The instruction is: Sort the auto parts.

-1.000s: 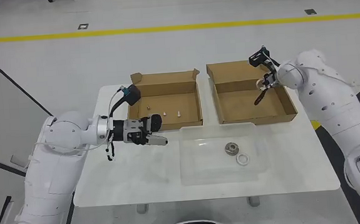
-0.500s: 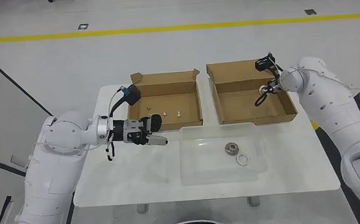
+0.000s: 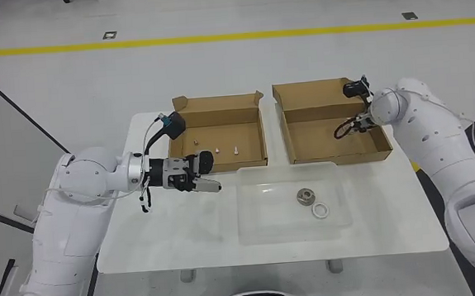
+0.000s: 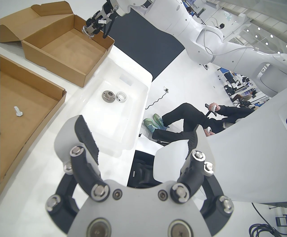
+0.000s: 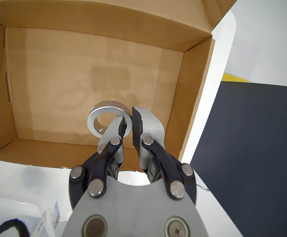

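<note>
My right gripper (image 5: 128, 125) is shut on the rim of a silver metal ring (image 5: 105, 116) and holds it just above the floor of the right cardboard box (image 5: 56, 74). In the top view that gripper (image 3: 342, 129) sits over the box's right half (image 3: 320, 142). My left gripper (image 4: 139, 132) is open and holds nothing; it hovers over the table beside the left cardboard box (image 3: 219, 120), near the clear tray's (image 3: 267, 220) left corner. In the tray lie a grey flanged part (image 3: 305, 196) and a white ring (image 3: 320, 211).
Small white bolts (image 3: 234, 147) lie on the left box's floor; one bolt (image 4: 18, 111) is plain in the left wrist view. The white table (image 3: 177, 227) has bare room in front of my left arm and to the tray's right.
The right wrist has swung out to the right and tipped down, carrying the ring lower into the right box. The left arm has not moved.
</note>
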